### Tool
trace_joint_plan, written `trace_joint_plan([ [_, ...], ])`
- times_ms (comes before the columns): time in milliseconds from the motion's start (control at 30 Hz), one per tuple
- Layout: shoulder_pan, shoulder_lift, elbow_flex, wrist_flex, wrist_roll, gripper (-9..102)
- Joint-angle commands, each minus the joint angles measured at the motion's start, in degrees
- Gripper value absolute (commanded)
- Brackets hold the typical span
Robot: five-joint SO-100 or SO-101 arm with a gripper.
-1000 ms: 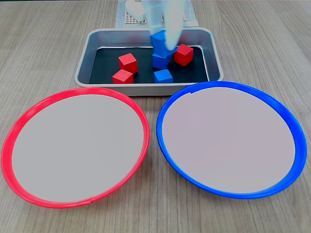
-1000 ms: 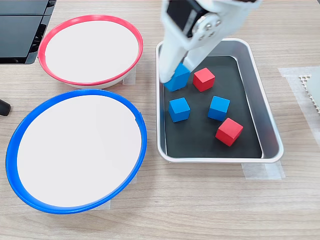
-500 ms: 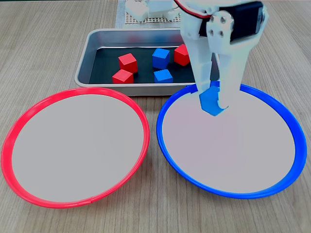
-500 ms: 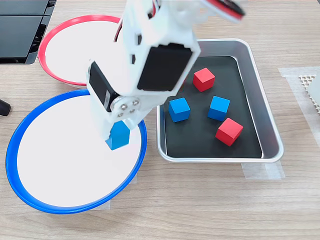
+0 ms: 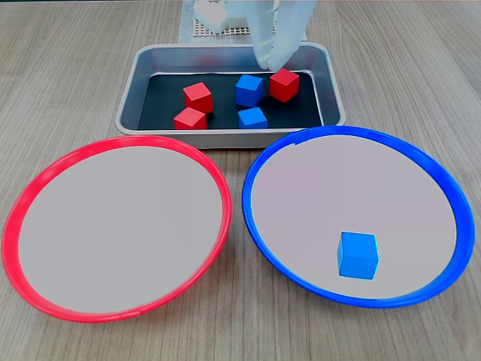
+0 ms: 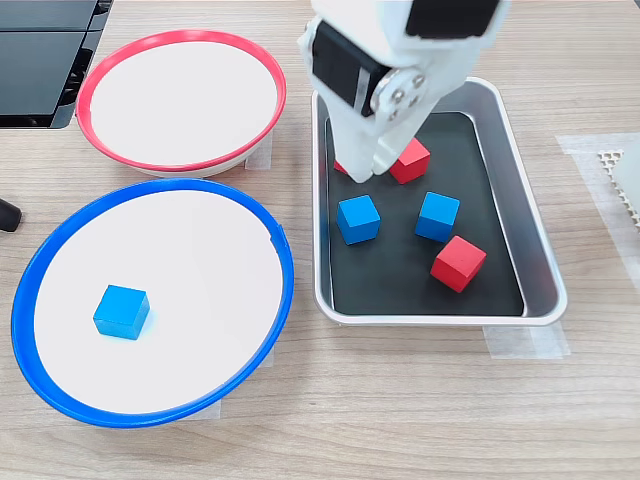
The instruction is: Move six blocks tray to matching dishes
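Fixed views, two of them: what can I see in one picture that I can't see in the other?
In a fixed view, the small red cube at the tray's front left sits in plain sight. In another fixed view the white robot arm covers most of it, but you get black flat panels and clear tape. Both fixed views share the silver metal tray, the red-rimmed round dish, and the blue-rimmed round dish holding one blue cube.

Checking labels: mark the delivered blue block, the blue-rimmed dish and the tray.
blue block [image 5: 358, 255], a fixed view, on its top face.
blue-rimmed dish [image 5: 259, 162], a fixed view, on its rim, upper left.
tray [image 6: 540, 270], a fixed view, on its right wall.
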Motion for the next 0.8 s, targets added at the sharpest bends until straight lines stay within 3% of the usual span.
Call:
trace_joint_plan([
  [0,4.0,3.8,11.2,-6.8,-2.9,13],
  [100,5.3,3.3,17.3,-14.2,-6.0,17],
  [267,5.1,1.2,20.2,-19.4,-7.5,18],
  [433,2.9,-0.2,14.7,-16.0,-5.7,17],
  [767,1.4,-2.9,15.3,-16.8,-8.5,10],
])
